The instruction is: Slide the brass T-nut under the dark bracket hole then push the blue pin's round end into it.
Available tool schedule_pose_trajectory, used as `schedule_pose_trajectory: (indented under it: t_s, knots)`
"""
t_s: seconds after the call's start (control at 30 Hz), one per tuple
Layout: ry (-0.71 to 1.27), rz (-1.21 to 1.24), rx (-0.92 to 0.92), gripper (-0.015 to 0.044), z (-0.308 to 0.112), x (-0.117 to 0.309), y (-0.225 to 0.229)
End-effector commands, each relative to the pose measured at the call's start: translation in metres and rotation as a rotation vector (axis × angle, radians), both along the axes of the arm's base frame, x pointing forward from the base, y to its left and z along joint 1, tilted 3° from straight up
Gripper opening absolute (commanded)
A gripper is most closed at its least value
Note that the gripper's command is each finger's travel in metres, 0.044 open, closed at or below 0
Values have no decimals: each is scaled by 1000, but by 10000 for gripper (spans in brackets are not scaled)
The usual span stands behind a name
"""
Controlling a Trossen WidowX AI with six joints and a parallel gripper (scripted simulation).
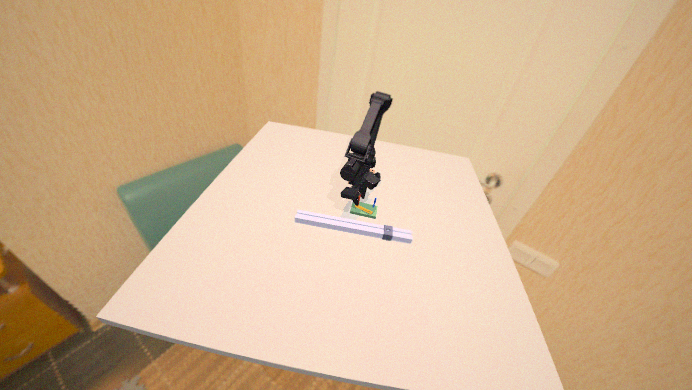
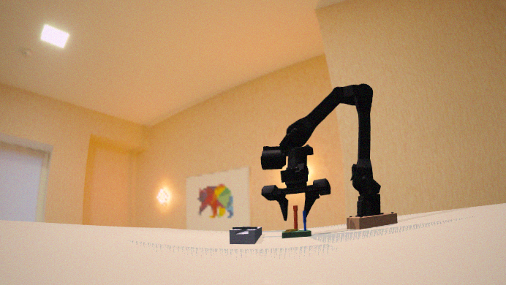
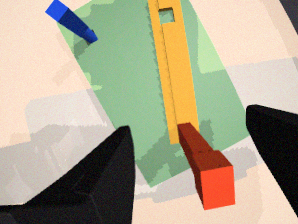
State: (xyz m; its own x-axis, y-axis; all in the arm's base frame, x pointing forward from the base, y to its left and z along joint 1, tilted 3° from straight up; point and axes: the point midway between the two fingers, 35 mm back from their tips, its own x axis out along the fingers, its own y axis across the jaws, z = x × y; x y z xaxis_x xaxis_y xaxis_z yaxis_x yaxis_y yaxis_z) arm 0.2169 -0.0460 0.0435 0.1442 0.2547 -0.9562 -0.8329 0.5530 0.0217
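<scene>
wrist view: black two-fingered gripper (image 1: 360,198) (image 2: 295,218) (image 3: 189,125) parted around the upright orange handle (image 1: 359,199) (image 2: 295,218) (image 3: 217,186) (touching nothing), pickup step; next, close squarely.

From the top view, I see a pale pinkish table (image 1: 300,290) (image 2: 110,256) (image 3: 27,70) with a straight front edge towards six o'clock. Directly on it I have the aluminum rail (image 1: 332,223) (image 2: 242,238) (image 3: 293,11), running roughly from nine o'clock to just past three. The green tray (image 1: 355,212) (image 2: 296,234) (image 3: 117,85) lies flat near it, about one o'clock from the rail's middle. Towards twelve from the tray sits the brown base block (image 1: 372,171) (image 2: 373,221).
</scene>
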Motion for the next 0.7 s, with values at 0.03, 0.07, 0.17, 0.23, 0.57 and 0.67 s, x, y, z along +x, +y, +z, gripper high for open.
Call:
schedule_pose_trajectory:
  t_s: [0.03,0.07,0.17,0.23,0.57,0.67]
  knots:
    - [2,-3,-3,125,-1,0,0]
    - [2,-3,-3,99,-1,0,0]
    - [2,-3,-3,20,-1,0,0]
    - [2,-3,-3,-33,-1,0,0]
    - [2,-3,-3,-150,0,0,-1]
    - [2,-3,-3,-150,5,1,-1]
